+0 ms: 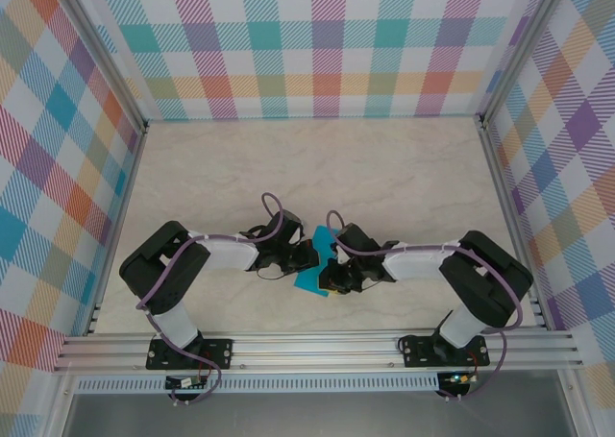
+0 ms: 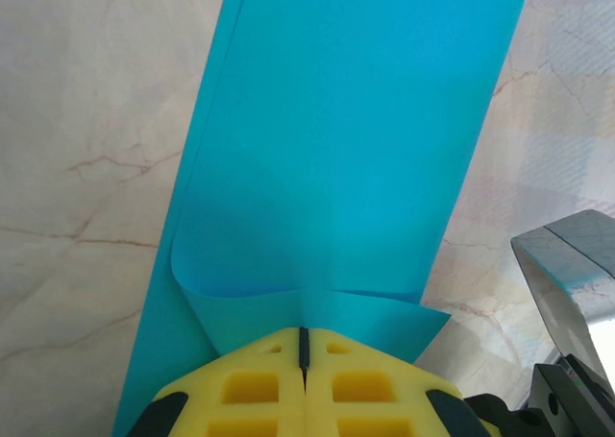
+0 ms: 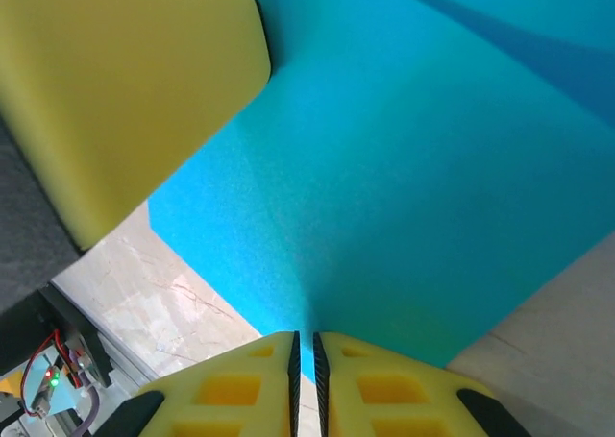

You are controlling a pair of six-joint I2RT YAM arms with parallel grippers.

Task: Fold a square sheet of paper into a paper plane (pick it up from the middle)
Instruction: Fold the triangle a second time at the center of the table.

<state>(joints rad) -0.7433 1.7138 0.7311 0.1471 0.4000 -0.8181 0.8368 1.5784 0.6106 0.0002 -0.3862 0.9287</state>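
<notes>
One thin teal-blue sheet of paper [image 1: 309,283] sits between the left gripper [image 1: 306,256] and the right gripper [image 1: 336,272], over the near middle of the cream marble-patterned table [image 1: 336,168]. In the left wrist view, the left gripper's yellow foam fingers [image 2: 250,389] are pressed together, pinching a curled-up edge of the sheet. From there the paper runs away over the table as a long strip, with a second layer showing along its left side. In the right wrist view, the right gripper's fingers are drawn to a narrow slit with the sheet's edge loose in it. One broad yellow pad [image 3: 125,91] lies against the paper near that slit.
</notes>
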